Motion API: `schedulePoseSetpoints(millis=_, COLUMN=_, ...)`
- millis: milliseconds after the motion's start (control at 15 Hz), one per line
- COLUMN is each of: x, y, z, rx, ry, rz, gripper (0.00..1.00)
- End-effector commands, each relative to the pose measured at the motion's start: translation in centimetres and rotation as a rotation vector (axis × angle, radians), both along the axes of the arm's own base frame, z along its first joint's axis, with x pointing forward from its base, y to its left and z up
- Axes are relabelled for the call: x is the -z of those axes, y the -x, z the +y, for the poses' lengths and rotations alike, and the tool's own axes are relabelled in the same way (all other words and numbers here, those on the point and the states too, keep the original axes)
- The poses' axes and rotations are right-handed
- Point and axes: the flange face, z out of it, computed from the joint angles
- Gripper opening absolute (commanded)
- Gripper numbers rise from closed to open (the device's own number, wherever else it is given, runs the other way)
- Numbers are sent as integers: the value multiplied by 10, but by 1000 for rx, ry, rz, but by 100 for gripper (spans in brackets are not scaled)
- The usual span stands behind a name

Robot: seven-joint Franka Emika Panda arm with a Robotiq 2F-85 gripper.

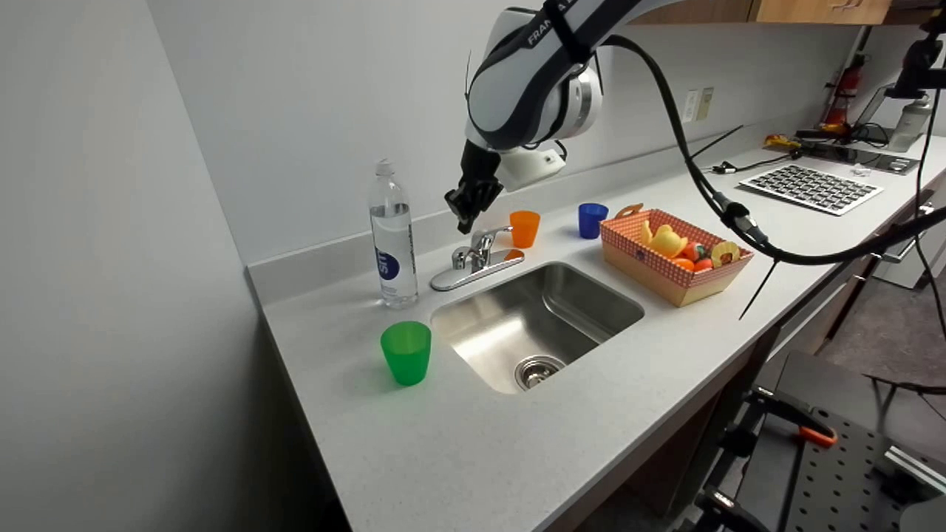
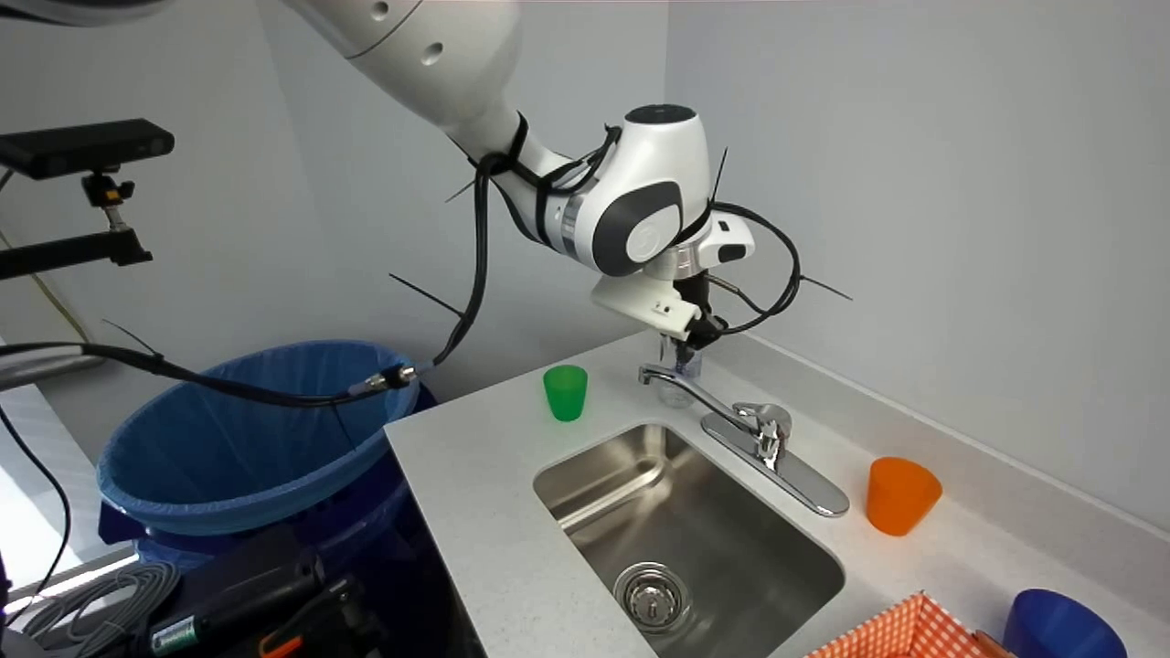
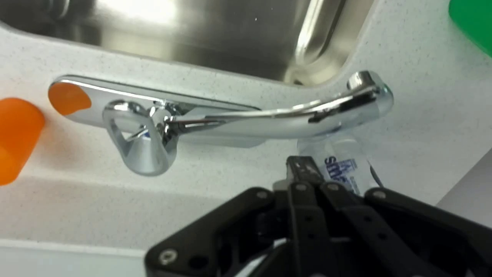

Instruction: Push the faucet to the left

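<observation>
The chrome faucet (image 3: 246,125) stands on the desk (image 1: 473,443) between the sink (image 1: 480,332) and the wall (image 1: 332,133), its spout (image 3: 292,125) reaching past its base plate (image 2: 813,484). The jaws are closed against each other and hang on the wall side of the faucet's spout, along its outer half; in the wrist view a gap shows between them and the chrome. Just past the faucet's spout-side end is the water bottle (image 1: 393,236); its label (image 3: 340,169) gives a blue "sm" in the wrist view, the rest cut off, while the sideways lettering in an exterior view is too small to read surely. Beside the faucet's opposite end stands the orange cup (image 1: 525,230). Above the faucet, the arm (image 1: 510,103) bears "FRAN", a black strap (image 1: 565,33) interrupting the word.
</observation>
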Motion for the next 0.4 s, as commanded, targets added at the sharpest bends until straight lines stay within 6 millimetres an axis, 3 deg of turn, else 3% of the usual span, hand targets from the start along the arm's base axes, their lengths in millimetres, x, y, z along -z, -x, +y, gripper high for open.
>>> schedulePoseSetpoints(millis=0, x=-29, y=-15, z=0, rx=18, ry=-21, rz=-41, gripper=0)
schedulePoseSetpoints(millis=67, x=-34, y=-16, z=-1, rx=27, ry=-17, rz=-47, gripper=13)
schedulePoseSetpoints(millis=133, x=-22, y=-12, z=0, rx=5, ry=-2, rz=-43, gripper=2)
schedulePoseSetpoints(millis=267, x=-28, y=-15, z=-1, rx=7, ry=-2, rz=-56, gripper=13)
schedulePoseSetpoints(millis=333, x=-29, y=-15, z=-1, rx=7, ry=-2, rz=-57, gripper=14)
